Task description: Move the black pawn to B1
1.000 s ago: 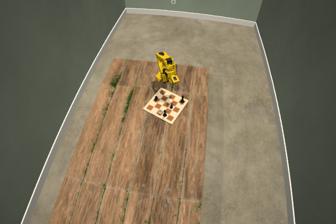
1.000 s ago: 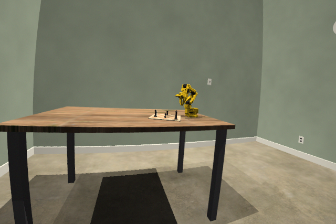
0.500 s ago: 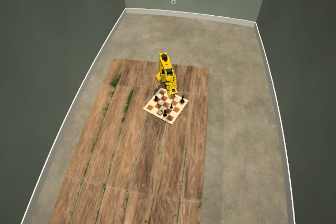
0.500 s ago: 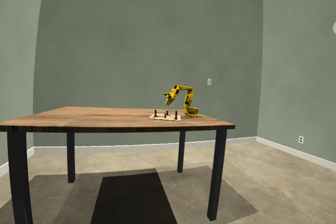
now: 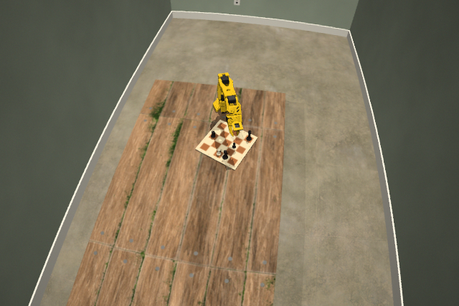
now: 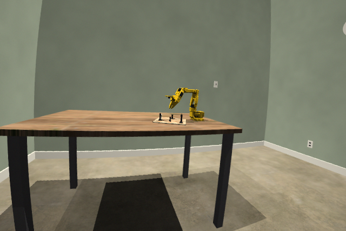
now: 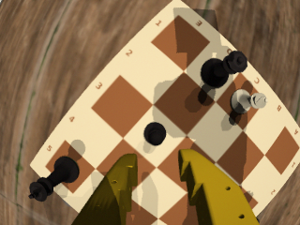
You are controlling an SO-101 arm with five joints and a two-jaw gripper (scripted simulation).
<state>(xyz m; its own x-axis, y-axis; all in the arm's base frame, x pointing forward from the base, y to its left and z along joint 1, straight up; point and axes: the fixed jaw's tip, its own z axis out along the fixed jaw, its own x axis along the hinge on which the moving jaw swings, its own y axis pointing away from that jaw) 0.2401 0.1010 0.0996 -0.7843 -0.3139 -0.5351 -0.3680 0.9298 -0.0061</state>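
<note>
The black pawn [image 7: 154,133] [image 5: 234,145] stands upright near the middle of the small chessboard [image 7: 84,103] [image 5: 203,147] [image 6: 175,123]. My gripper [image 7: 157,157] [image 5: 237,132] [image 6: 171,107] hangs above the board, just short of the pawn in the wrist view. Its fingers are slightly apart and nothing is between them. A tall black piece [image 7: 219,70] [image 5: 224,154] stands beside a white piece [image 7: 240,100] [image 5: 219,153] further out. Another black piece [image 7: 59,172] stands near the board's corner.
The board lies on a wooden table [image 5: 185,202] [image 6: 97,119] close to the arm's yellow base [image 6: 197,115]. Two of the black pieces [image 5: 213,134] [image 5: 249,135] stand near the board's edges on either side of the gripper.
</note>
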